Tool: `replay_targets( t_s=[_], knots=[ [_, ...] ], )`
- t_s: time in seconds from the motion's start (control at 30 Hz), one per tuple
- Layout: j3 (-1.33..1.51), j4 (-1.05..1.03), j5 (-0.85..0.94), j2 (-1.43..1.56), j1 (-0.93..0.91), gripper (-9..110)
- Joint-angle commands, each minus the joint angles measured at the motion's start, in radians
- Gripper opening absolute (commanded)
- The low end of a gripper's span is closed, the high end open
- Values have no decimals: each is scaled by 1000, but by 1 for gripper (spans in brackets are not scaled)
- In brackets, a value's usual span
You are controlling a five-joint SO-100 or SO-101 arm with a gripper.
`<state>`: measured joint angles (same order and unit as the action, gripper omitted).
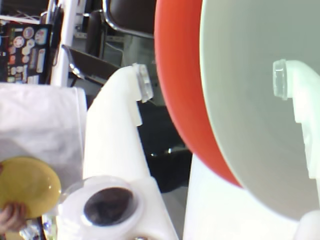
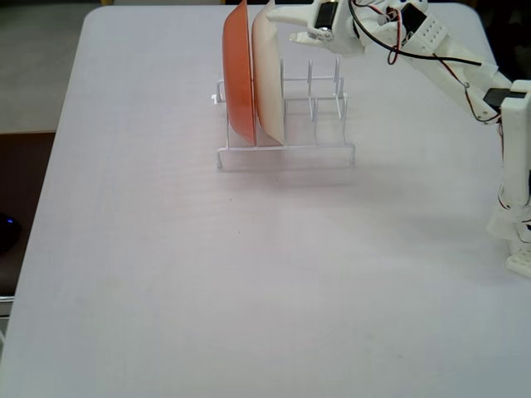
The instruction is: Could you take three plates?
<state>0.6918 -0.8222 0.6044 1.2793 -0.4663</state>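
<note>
Fingers (image 1: 210,85) stand spread in the wrist view, one white tip at the orange plate (image 1: 175,75) side and the other lying over the inside of the cream plate (image 1: 245,120); whether either tip touches a plate cannot be told. From the fixed view the gripper (image 2: 278,18) reaches in from the right to the top rim of the cream plate (image 2: 270,75), the white arm (image 2: 448,62) stretching back to its base at the right edge.

Both plates stand on edge in a white wire rack (image 2: 286,149) near the far side of the tabletop (image 2: 207,274), the orange plate (image 2: 239,70) just left of the cream one, close together. The rack's slots to the right of the cream plate hold nothing.

Low at the left of the wrist view, a yellow plate (image 1: 27,185) shows off the tabletop, with a person's hand (image 1: 12,217) at its lower edge. Beyond lie chairs and a stickered dark panel.
</note>
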Motion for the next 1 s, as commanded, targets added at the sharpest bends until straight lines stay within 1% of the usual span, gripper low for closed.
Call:
replay_targets(
  t_s=[0.0,0.07,0.13,0.33,0.37,0.43,0.77,0.97],
  knots=[
    [-143,-5,-20,-28,5,29],
    [-164,-6,-44,-49,5,27],
    [-179,-6,-69,-69,5,23],
    [-230,-6,-97,-107,12,14],
    [-238,-6,-98,-107,17,12],
    [-276,-6,-124,-123,28,0],
    [-485,-114,-219,-152,31,0],
    [-495,-124,-267,-54,-2,0]
  ],
)
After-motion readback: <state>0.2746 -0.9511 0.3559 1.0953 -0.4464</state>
